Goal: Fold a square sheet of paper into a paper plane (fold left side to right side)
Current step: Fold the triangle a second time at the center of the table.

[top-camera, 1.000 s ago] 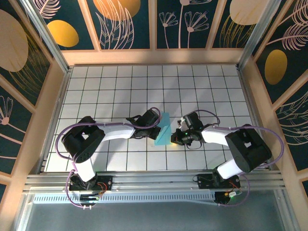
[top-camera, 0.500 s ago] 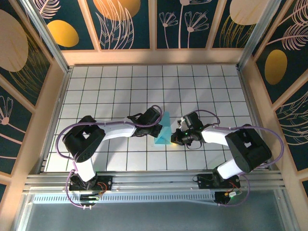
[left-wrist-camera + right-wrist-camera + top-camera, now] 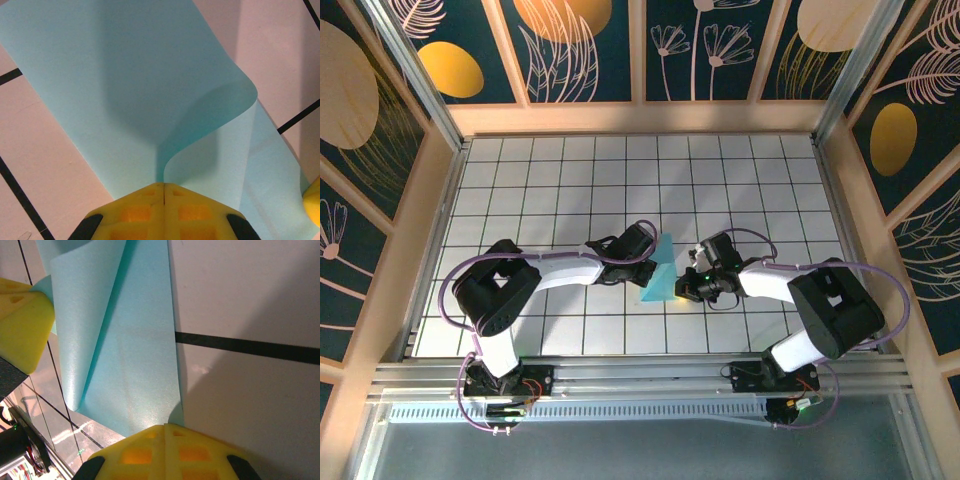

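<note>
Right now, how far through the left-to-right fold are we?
Done: the left gripper is shut on one edge of the square sheet of paper, and that side is off the table. In hand: the sheet curls over toward the right gripper, shut on the opposite edge. Left: bringing the edges together and pressing the crease; the bend is round, not sharp.

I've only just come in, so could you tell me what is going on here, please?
The robot is folding a light-blue sheet of paper on the tiled table. The left hand pinches the sheet's left side and holds it lifted, curled over toward the right side. The right hand is closed at the opposite edge, which lies flat on the table, apparently pinning it. The fold is not yet pressed flat.
</note>
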